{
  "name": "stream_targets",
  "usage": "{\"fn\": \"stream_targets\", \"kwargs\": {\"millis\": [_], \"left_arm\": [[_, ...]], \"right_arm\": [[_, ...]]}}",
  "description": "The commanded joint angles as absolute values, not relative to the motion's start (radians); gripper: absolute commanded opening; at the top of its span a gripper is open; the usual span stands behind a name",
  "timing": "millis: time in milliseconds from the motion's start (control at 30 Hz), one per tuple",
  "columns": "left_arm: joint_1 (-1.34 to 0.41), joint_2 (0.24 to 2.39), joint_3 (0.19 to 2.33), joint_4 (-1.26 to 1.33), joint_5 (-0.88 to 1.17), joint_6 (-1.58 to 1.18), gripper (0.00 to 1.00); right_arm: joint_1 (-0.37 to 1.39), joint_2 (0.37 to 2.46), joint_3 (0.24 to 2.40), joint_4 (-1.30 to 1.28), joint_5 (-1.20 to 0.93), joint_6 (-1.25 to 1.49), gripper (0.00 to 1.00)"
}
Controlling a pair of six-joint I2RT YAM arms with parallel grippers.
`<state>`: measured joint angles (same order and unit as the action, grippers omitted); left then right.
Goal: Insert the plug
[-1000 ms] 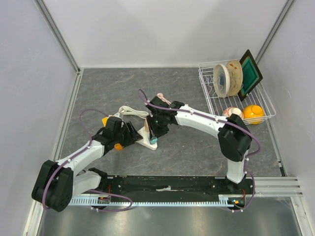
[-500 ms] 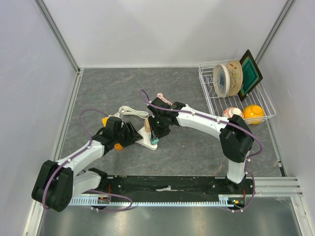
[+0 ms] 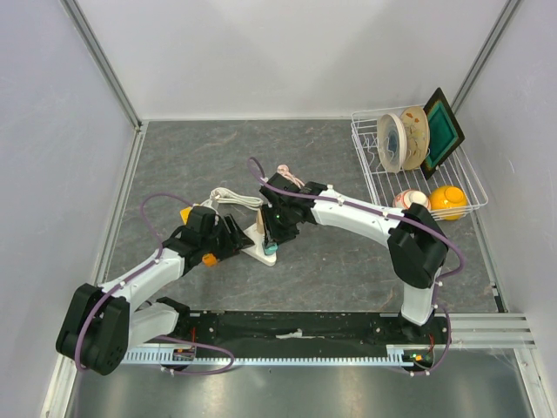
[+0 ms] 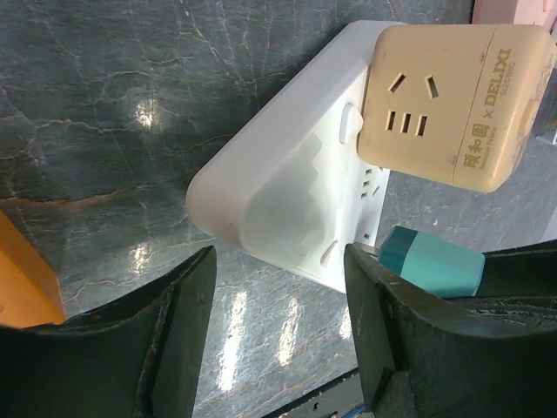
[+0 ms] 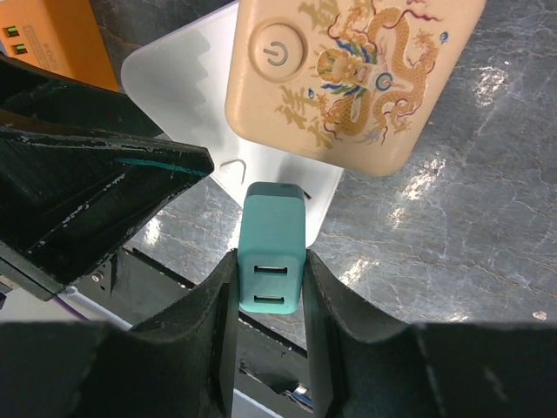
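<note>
Since a second ago: right fingers [image 5: 209,322] stayed about in place, holding the teal plug [image 5: 272,248] close to the white power strip [image 4: 278,192]. This looks like final lining-up, with the plug not yet seated.

Right fingers are clenched on the plug's two sides. The plug sits at the strip's near edge, mid-bench; I cannot tell if they touch.

Left fingers [image 4: 174,331] have not moved. They are spread at the strip's end and appear to grasp nothing.

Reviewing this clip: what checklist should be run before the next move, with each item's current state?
1. Right gripper clamped on teal plug: ok.
2. Plug seated in white power strip: not ok, it sits at the strip's edge.
3. Prongs lined up with a free socket: cannot tell.
4. Left gripper bracing the strip: cannot tell; jaws open at its end.
5. Beige adapter apart from plug: ok.
</note>
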<state>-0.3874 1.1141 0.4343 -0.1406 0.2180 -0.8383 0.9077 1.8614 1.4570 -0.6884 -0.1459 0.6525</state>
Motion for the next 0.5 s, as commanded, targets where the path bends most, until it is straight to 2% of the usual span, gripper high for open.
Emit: {"fn": "stream_targets", "kwargs": {"millis": [0, 333, 467], "left_arm": [[-0.384, 1.101, 0.446, -0.129, 0.207, -0.856, 0.68], [-0.362, 1.089, 0.491, -0.178, 0.101, -0.859, 0.88], [-0.357, 1.133, 0.515, -0.124, 0.127, -0.844, 0.89]], "right_arm": [[0.913, 1.842, 1.437, -0.666, -0.107, 0.681, 0.00], [0.913, 1.835, 1.385, -0.667, -0.112, 0.703, 0.00], [0.913, 1.833, 1.385, -0.666, -0.106, 0.704, 0.00]]}}
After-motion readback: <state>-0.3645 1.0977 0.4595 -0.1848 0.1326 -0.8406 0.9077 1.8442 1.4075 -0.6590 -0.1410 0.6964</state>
